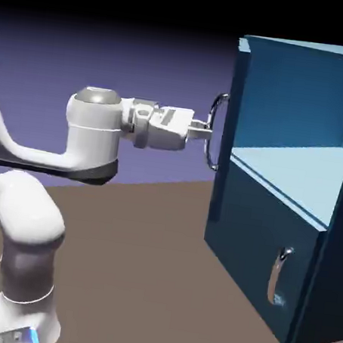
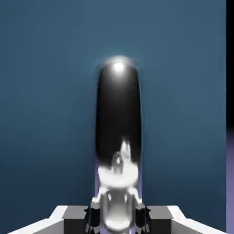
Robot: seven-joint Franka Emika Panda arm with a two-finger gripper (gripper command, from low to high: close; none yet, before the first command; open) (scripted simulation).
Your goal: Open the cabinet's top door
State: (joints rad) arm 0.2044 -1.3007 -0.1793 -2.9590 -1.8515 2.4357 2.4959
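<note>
Gripper clamped shut on the silver handle of the top door.
Door is seen swung wide open, edge-on at the 3 o'clock side of the level arm; the cabinet sits at 4 o'clock, light-blue inside exposed. Lower panel is shut. In the hand view the handle is pinched between the fingertips.

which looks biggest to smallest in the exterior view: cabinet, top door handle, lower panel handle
1. cabinet, by far largest.
2. top door handle.
3. lower panel handle, looks shorter.
</note>
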